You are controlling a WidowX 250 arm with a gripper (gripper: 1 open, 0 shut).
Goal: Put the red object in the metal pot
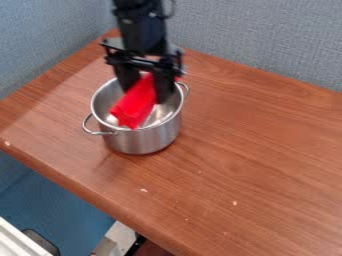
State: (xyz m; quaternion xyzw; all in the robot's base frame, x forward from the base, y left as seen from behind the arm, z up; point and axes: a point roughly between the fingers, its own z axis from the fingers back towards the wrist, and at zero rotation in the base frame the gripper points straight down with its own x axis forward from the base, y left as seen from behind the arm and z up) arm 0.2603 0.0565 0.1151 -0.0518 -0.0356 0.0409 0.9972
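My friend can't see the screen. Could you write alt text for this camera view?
A black robot gripper holds a red object, tilted, over the open metal pot. The pot stands on a brown wooden table near its left edge.
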